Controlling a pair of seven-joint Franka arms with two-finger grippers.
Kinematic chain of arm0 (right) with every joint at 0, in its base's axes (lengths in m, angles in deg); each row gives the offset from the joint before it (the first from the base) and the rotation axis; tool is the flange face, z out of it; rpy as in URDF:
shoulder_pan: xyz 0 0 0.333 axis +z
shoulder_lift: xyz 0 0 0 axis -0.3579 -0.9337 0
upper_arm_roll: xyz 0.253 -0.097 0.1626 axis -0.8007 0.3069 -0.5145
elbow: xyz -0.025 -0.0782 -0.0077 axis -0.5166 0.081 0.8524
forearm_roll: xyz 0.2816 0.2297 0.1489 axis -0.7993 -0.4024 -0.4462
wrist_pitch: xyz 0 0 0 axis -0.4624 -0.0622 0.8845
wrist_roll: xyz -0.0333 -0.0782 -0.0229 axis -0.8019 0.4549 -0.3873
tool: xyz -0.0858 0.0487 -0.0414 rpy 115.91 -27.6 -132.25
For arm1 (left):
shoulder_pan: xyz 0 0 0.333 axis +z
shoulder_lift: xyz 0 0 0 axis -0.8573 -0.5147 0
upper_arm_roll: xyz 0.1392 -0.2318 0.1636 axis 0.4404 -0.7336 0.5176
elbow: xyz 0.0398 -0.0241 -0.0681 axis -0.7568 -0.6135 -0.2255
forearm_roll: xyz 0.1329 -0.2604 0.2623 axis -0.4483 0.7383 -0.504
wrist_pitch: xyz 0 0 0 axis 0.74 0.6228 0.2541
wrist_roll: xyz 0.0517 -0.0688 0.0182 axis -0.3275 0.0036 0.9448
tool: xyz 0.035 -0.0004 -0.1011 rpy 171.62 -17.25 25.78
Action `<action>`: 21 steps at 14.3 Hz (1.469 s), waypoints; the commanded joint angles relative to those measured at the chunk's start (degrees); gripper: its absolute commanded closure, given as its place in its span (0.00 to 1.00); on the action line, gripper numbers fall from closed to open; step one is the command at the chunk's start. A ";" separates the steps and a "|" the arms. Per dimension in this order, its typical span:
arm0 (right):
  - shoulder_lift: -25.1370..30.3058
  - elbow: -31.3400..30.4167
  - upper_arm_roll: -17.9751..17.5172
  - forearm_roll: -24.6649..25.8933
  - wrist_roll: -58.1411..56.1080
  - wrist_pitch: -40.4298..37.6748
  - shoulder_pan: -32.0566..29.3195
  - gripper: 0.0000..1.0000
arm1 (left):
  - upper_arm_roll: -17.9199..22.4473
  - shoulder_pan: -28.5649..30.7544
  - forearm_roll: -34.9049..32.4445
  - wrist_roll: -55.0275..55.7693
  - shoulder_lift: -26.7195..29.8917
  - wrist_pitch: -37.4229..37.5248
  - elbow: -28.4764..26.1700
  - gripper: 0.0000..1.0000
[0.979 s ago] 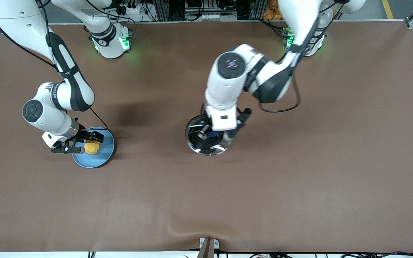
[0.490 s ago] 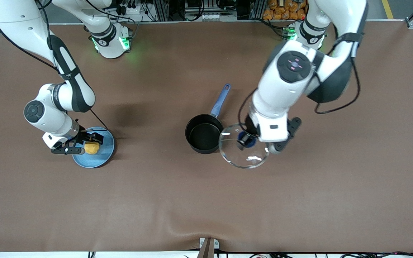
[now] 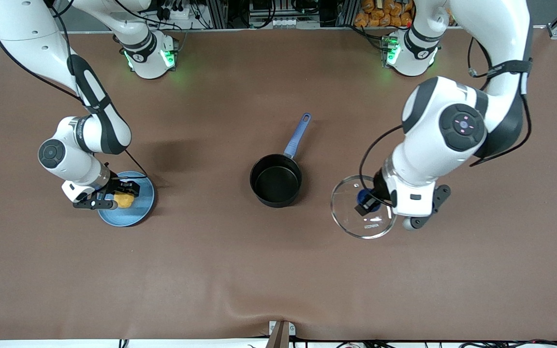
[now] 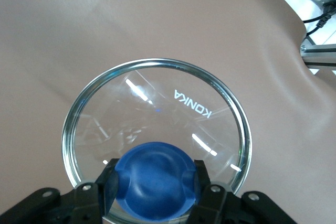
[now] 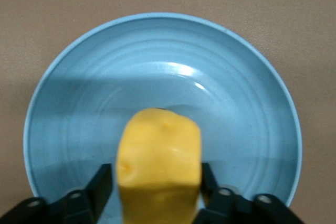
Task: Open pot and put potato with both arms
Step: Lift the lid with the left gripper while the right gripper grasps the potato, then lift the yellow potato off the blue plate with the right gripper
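Note:
The black pot (image 3: 275, 180) stands open in the middle of the table, its blue handle (image 3: 298, 135) pointing toward the robots' bases. My left gripper (image 3: 366, 202) is shut on the blue knob (image 4: 155, 176) of the clear glass lid (image 3: 363, 207) and holds it over the table beside the pot, toward the left arm's end. My right gripper (image 3: 114, 196) is closing on the yellow potato (image 3: 124, 199) over the blue plate (image 3: 139, 212). In the right wrist view the potato (image 5: 159, 163) sits between the fingers above the plate (image 5: 252, 114).
The brown table cloth (image 3: 278, 270) has a small ridge near the front edge. The green-lit arm bases (image 3: 150, 55) stand along the edge farthest from the front camera.
The left gripper lifted the lid off the pot and carried it toward the left arm's end of the table. The right gripper began closing on the potato over the plate.

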 commanded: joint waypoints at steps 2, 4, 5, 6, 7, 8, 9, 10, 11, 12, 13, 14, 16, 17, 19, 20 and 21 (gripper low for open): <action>0.52 0.18 -0.35 1.30 -1.23 -0.07 -1.22 0.81 | -0.48 2.96 0.98 -6.48 1.27 2.45 -0.80 1.00; 2.27 0.18 -0.35 1.30 -2.64 -0.86 -1.22 0.86 | -0.48 3.58 0.98 -8.24 1.53 3.41 -0.80 1.00; 3.85 0.18 -0.35 1.30 -2.64 -2.52 -1.14 0.89 | -0.30 3.75 0.98 -9.38 1.53 3.51 -0.80 1.00; 5.43 0.26 -0.35 1.30 -2.64 -4.45 -1.22 0.92 | -0.21 4.36 0.98 -10.52 1.44 3.51 -0.88 1.00; 7.27 0.35 -0.35 1.30 -2.82 -6.21 -1.22 0.93 | -0.47 5.41 0.98 -11.75 1.36 3.51 -1.06 1.00; 8.51 0.88 -0.35 1.30 -3.43 -7.97 -1.75 0.93 | -0.48 5.69 0.98 -13.07 1.35 3.59 -1.23 1.00; 9.74 1.75 -0.43 1.30 -3.96 -10.42 -2.62 0.93 | -0.39 6.21 0.98 -14.56 1.35 3.77 -1.50 1.00; 11.67 2.72 -0.52 1.30 -4.14 -14.01 -2.63 0.93 | -0.48 7.00 0.98 -15.88 1.44 3.77 -1.67 1.00; 13.51 4.21 -0.52 1.30 -4.14 -17.88 -2.54 0.94 | -0.48 7.36 0.98 -17.55 1.44 3.94 -2.02 1.00; 14.92 6.57 -0.70 1.30 -4.05 -22.44 -2.28 0.94 | -0.39 7.88 0.98 -19.57 1.44 4.90 -2.20 1.00; 15.81 9.64 -0.87 1.30 -3.62 -27.36 -1.93 0.95 | -0.48 8.93 0.98 -21.59 1.44 5.26 -2.29 1.00; 16.16 13.06 -0.96 1.30 -3.52 -32.02 -1.32 0.95 | -0.48 9.90 0.98 -23.96 1.44 5.44 -2.29 1.00; 16.08 19.92 -0.87 1.21 -2.91 -40.03 0.79 0.98 | -0.39 11.74 0.98 -28.36 1.44 5.88 -2.81 1.00; 16.08 21.87 -0.87 1.21 -1.86 -41.63 2.19 0.98 | -0.48 12.62 0.90 -30.46 1.53 5.88 -3.25 1.00; 16.08 24.07 -0.96 1.21 1.91 -42.35 5.00 0.98 | -0.39 14.12 0.89 -33.64 1.44 5.88 -3.87 1.00; 15.99 24.61 -0.96 1.13 4.45 -42.35 6.58 0.98 | -0.39 14.74 0.81 -35.04 1.36 5.79 -4.31 1.00; 15.73 25.13 -0.96 0.95 7.69 -42.35 8.16 0.98 | -0.39 14.83 0.46 -36.36 1.01 5.79 -4.40 1.00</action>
